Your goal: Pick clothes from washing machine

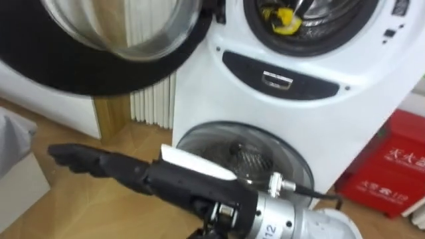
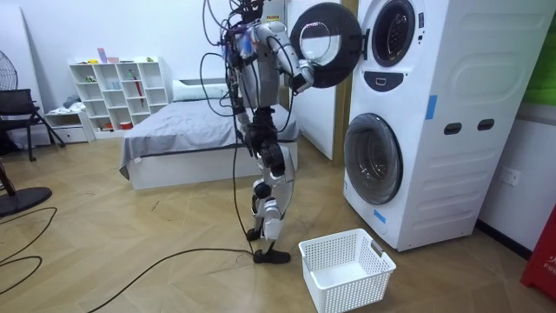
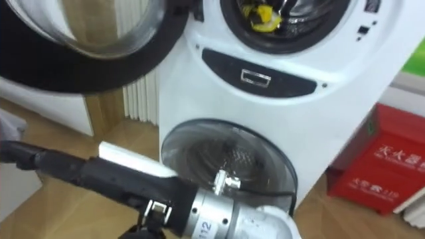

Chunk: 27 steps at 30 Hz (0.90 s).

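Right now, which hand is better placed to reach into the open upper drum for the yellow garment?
Right, probably: the right hand, held open, is raised before the washing machine, below the open door and the yellow garment.

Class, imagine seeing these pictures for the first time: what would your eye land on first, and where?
The upper washing machine's round door hangs wide open at upper left, and a yellow cloth lies in its drum. Below, the right robot hand reaches leftward, fingers straight, past the lower door; a white basket stands on the floor.
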Tool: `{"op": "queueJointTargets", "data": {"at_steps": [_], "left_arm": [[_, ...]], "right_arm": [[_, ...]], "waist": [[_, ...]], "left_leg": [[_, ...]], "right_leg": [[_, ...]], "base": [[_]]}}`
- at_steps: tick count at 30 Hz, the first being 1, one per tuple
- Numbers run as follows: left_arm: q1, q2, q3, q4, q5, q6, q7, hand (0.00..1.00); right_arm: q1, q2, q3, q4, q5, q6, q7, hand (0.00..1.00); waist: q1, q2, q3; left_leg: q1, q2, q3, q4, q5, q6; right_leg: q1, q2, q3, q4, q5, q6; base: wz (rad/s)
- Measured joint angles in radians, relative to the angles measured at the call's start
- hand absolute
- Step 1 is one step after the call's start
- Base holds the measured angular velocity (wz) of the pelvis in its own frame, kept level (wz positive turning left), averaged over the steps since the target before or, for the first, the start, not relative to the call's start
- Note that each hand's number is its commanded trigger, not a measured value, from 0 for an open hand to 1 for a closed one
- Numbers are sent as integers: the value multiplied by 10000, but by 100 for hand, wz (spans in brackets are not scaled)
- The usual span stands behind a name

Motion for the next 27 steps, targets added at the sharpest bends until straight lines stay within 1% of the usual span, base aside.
{"op": "queueJointTargets", "data": {"at_steps": [1,3,7,10,11,12,13,15,17,19,21,22,24,25,27], "left_arm": [[-6,1,1,-3,-1,0,0,0],[7,1,3,0,7,25,1,0],[12,-3,-1,3,0,28,6,0],[-14,-3,0,5,-20,102,8,0],[-41,-3,-2,12,-21,120,9,0],[-58,-9,-4,49,-21,134,10,0],[-86,-18,-5,97,-21,137,11,0],[-125,-71,-4,243,-28,184,19,0],[-123,-76,-3,312,-29,254,19,0],[-117,-98,-3,314,-29,321,20,0],[-66,-183,-2,311,-23,333,25,0],[-49,-199,-2,311,-23,333,27,0],[-7,-205,9,311,-25,333,110,0],[45,-205,8,313,-25,332,139,0],[194,-229,-18,313,-27,337,331,0]], "right_arm": [[3,-5,0,8,-1,0,29,0],[4,-5,-2,15,-81,2,51,0],[-6,-62,-1,14,-81,18,-3,0],[-14,-220,-78,14,-79,89,-84,0],[-40,-326,-110,14,-80,91,-104,0],[-38,-353,-146,14,-94,93,-104,0],[-39,-383,-166,15,-102,93,-105,0],[-33,-500,-187,13,-116,96,-108,0],[-28,-521,-193,11,-196,133,-108,0],[-27,-525,-238,1,-195,198,-108,0],[-4,-544,-432,-38,-488,208,-106,0],[0,-547,-500,-39,-546,211,-107,0],[29,-546,-817,-43,-883,212,-116,0],[38,-546,-912,-46,-1009,212,-116,0],[85,-547,-1230,-45,-1196,213,-171,0]], "waist": [[12,2,34],[19,14,72],[58,7,103],[-89,35,128],[-196,51,159],[-217,82,182],[-218,106,199],[-285,243,282],[-379,247,278],[-450,250,253],[-477,340,143],[-494,366,127],[-719,415,91],[-765,422,87],[-998,454,78]], "left_leg": [[73,-24,0,-23,-1,1],[307,-79,9,-214,-8,11],[503,-74,327,-444,-12,11],[568,-74,335,-495,-33,44],[602,-74,336,-496,-50,56],[633,-74,343,-497,-77,91],[652,-74,348,-497,-102,104],[668,-45,390,-487,-266,124],[656,-64,395,-464,-309,140],[664,-81,488,-434,-324,165],[665,-84,587,-354,-358,217],[674,-92,593,-354,-362,225],[676,-110,592,-348,-366,239],[682,-113,592,-341,-366,240],[750,-115,588,-316,-368,242]], "right_leg": [[68,-8,83,-19,2,-4],[211,-20,173,-61,4,7],[283,13,388,-174,10,26],[329,18,436,-187,6,43],[361,19,512,-192,-12,73],[371,27,697,-189,-28,101],[372,43,755,-186,-32,108],[367,110,942,-173,-42,123],[355,109,1011,-178,-52,145],[322,110,1127,-175,-41,178],[217,90,1166,-175,36,219],[220,79,1175,-172,46,227],[276,59,1186,-156,67,254],[286,57,1196,-150,71,257],[382,53,1199,-156,73,261]], "base": [[-7],[-10],[-12],[0],[0],[-5],[-17],[-19],[-7],[-8],[-16],[-12],[-2],[0],[0]]}}
